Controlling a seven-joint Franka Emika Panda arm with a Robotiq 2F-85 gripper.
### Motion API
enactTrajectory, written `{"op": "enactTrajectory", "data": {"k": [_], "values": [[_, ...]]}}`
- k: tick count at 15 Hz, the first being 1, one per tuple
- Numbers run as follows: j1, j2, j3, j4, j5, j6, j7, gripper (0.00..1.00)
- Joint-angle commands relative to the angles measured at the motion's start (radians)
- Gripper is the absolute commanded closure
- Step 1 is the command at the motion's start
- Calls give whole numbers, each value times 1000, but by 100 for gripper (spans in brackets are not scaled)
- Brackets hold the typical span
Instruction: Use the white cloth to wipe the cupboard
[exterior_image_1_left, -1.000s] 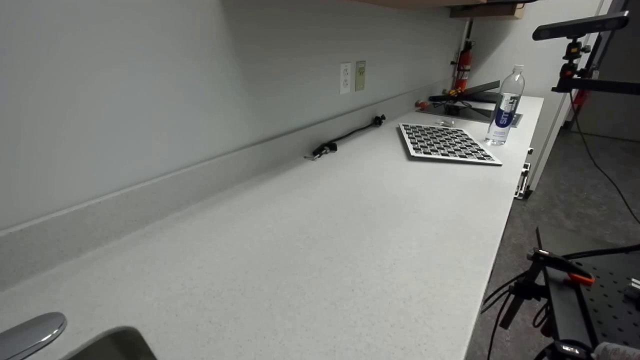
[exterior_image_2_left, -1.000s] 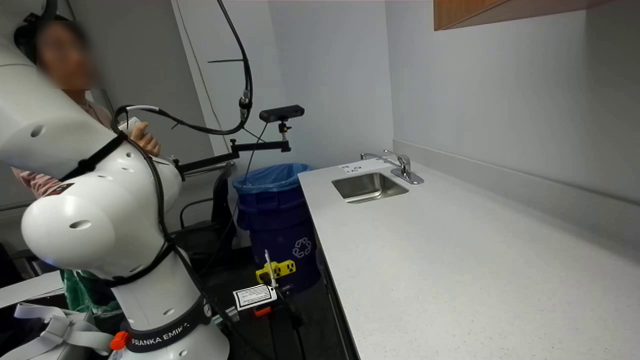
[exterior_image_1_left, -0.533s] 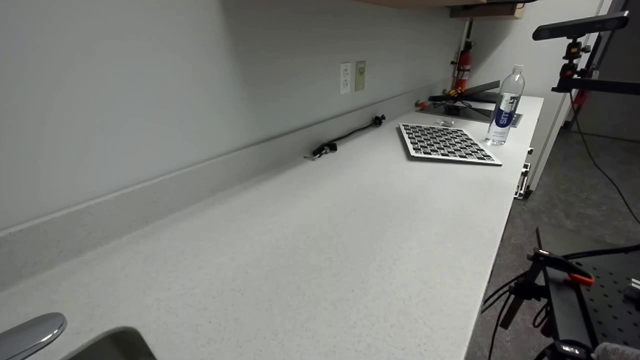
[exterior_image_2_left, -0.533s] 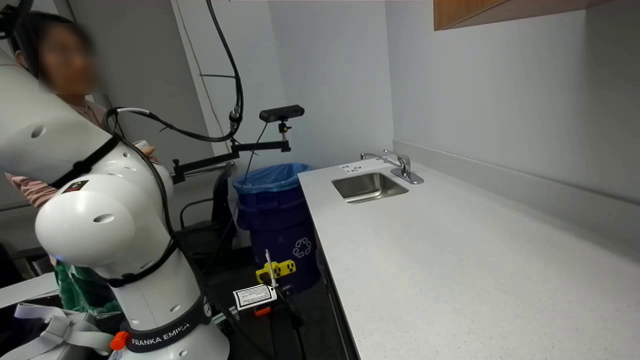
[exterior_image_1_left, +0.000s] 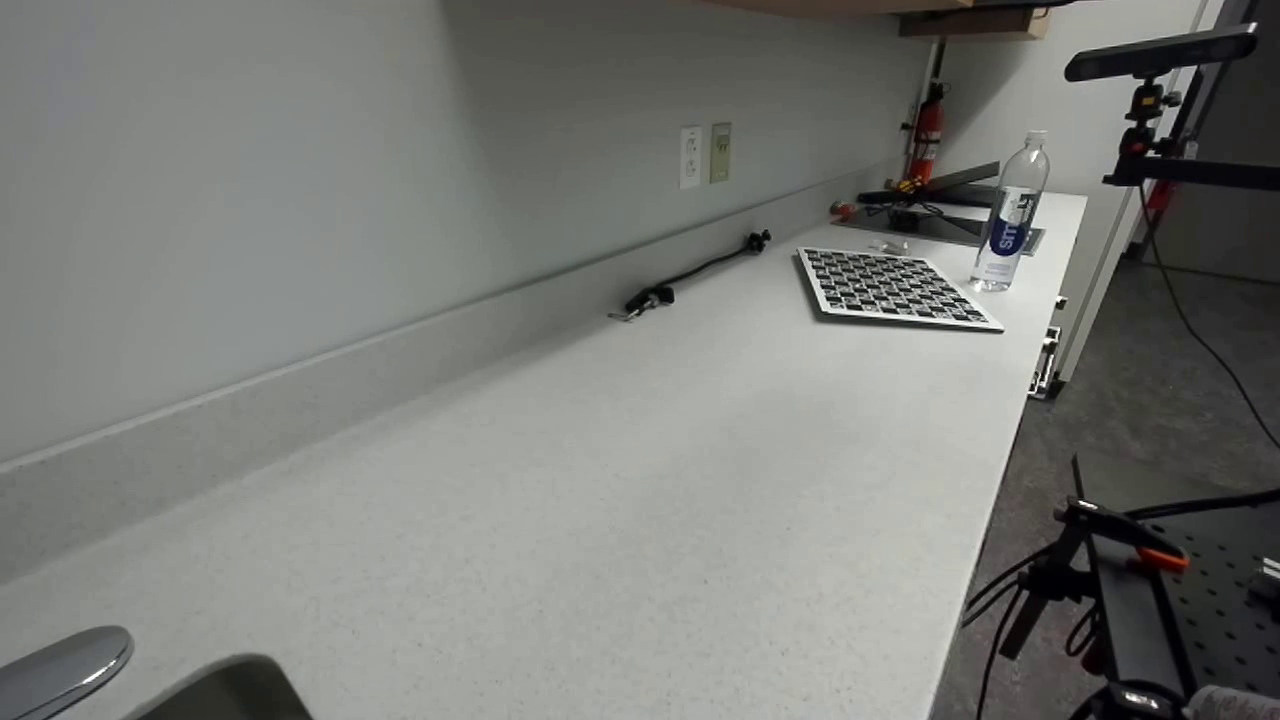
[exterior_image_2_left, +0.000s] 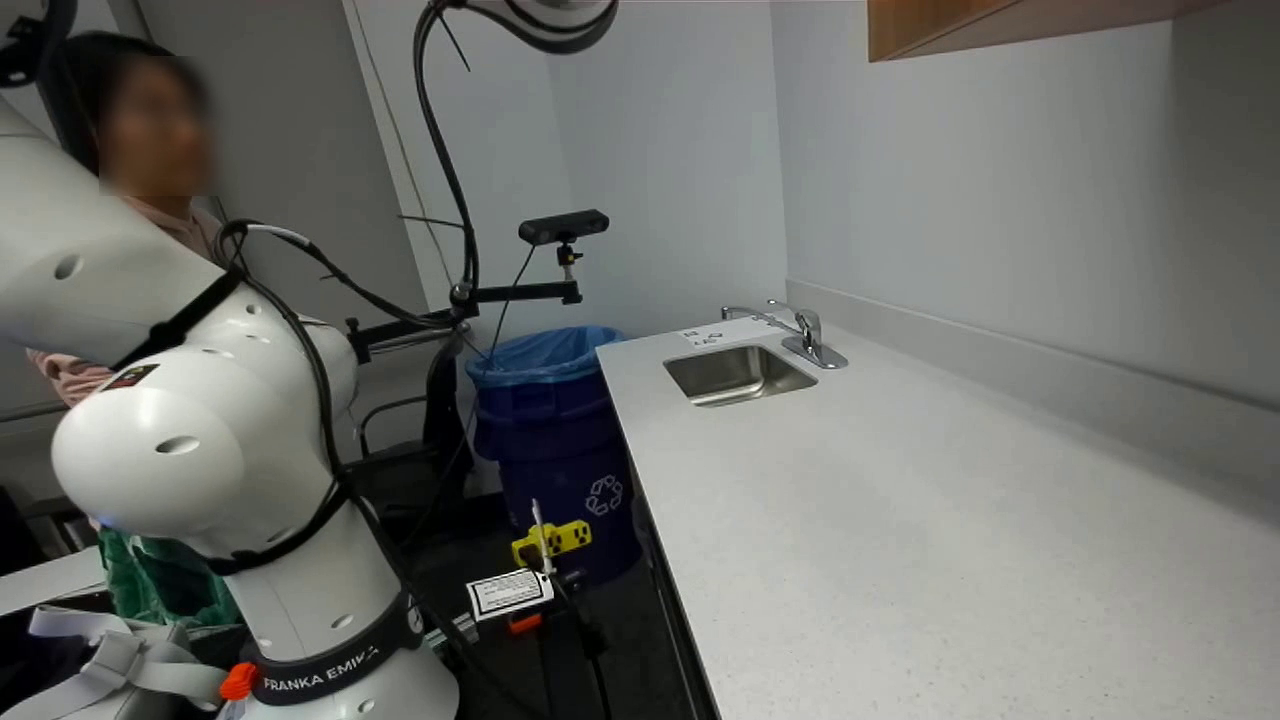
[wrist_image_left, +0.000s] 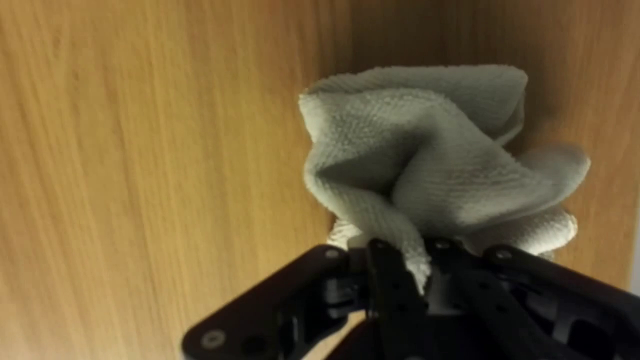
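Observation:
The white cloth (wrist_image_left: 450, 165) is bunched in the wrist view, in front of the wooden cupboard surface (wrist_image_left: 150, 150). My gripper (wrist_image_left: 411, 250) is shut on a fold of the cloth, with the rest spreading out beyond the fingertips. Whether the cloth presses on the wood or hangs just off it, I cannot tell. The cupboard's lower part shows at the top of both exterior views (exterior_image_2_left: 960, 28) (exterior_image_1_left: 840, 6). The gripper and cloth are out of view in both exterior views. Only the arm (exterior_image_2_left: 200, 440) and a rounded arm part (exterior_image_2_left: 560, 15) at the top edge show.
Below the cupboard runs a long white counter (exterior_image_2_left: 900, 520) with a sink (exterior_image_2_left: 740, 375) and faucet (exterior_image_2_left: 805, 335). A bottle (exterior_image_1_left: 1010, 215), a checkered board (exterior_image_1_left: 895, 285) and a black cable (exterior_image_1_left: 700, 270) lie farther along. A camera on a bar (exterior_image_2_left: 565, 228) and a person (exterior_image_2_left: 155, 140) are nearby.
The arm's elbow swung right and then back left. The hanging cable shifted left, and a rounded arm part has come down into view at the top edge. The counter objects have not moved.

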Motion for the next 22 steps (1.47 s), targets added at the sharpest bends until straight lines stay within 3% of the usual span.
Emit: {"op": "enactTrajectory", "data": {"k": [1,7,10,12,22], "values": [[-195,119,110,-50,13,63,-12,98],[-483,113,370,-112,47,70,-8,98],[-554,85,456,-85,66,60,14,98],[-557,65,473,-64,67,47,26,98],[-413,28,398,90,47,44,29,98]]}}
